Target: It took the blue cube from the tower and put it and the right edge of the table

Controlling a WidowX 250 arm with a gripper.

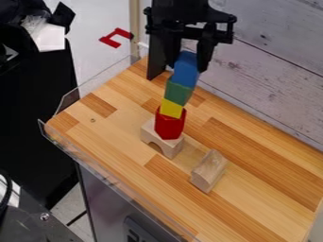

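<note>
While the wooden table spreads beneath, the black gripper hangs above it, closed in on the tower's top piece. A loose wooden block lies near the wooden arch, which bears the red block. Higher up comes the blue cube — that gripped top piece — then, beneath it, the green block and, smallest, the yellow block, resting on the red one.
</note>
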